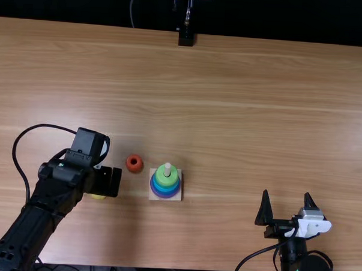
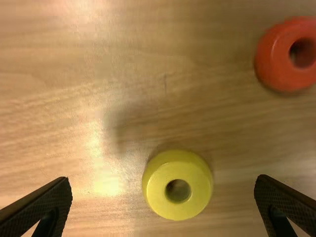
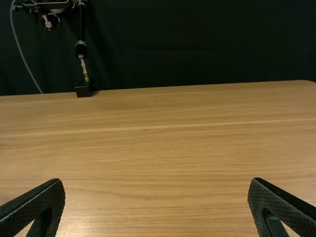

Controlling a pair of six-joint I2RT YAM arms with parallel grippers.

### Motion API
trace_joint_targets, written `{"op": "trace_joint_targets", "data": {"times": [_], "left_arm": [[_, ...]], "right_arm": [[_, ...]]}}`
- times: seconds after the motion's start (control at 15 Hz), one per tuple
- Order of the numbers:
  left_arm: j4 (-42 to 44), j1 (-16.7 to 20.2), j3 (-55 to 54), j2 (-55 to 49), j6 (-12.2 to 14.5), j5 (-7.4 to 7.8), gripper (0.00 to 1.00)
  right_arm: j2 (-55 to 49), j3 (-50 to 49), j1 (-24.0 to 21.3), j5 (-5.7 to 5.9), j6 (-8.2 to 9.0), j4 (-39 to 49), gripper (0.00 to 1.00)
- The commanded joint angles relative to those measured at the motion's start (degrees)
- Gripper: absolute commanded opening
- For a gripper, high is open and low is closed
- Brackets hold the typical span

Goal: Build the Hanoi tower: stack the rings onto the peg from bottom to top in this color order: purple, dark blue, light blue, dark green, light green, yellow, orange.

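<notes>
Toward the near-left corner of the counter [image 1: 242,114], my left pincer [image 1: 114,182] hangs released above the yellow ring [image 2: 159,195]; my right pincer [image 1: 286,193] gapes too.

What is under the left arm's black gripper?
A round yellow ring lies on the light brown wooden table; the left gripper covers most of it in the top view.
</notes>
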Motion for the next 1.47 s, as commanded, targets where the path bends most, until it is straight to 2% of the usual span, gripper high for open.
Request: {"op": "trace_joint_targets", "data": {"times": [0.0, 0.27, 0.67, 1.4], "left_arm": [[0.3, -1.1, -1.3, -0.6, 0.5, -0.38, 1.00], [3.6, -2.7, -3.6, 0.5, 0.5, -0.38, 1.00], [4.0, -3.7, -3.6, 4.8, 0.5, -0.38, 1.00], [3.7, -3.9, -3.4, 6.6, 0.4, -0.38, 1.00]], "right_arm": [[-0.7, -0.6, -0.3, -0.37, -0.20, -0.3, 1.00], [-0.7, -0.7, -0.3, -0.37, -0.20, -0.3, 1.00], [-0.7, -0.6, -0.3, -0.37, -0.20, -0.3, 1.00], [-0.7, -0.6, -0.3, -0.37, -0.20, -0.3, 1.00]]}}
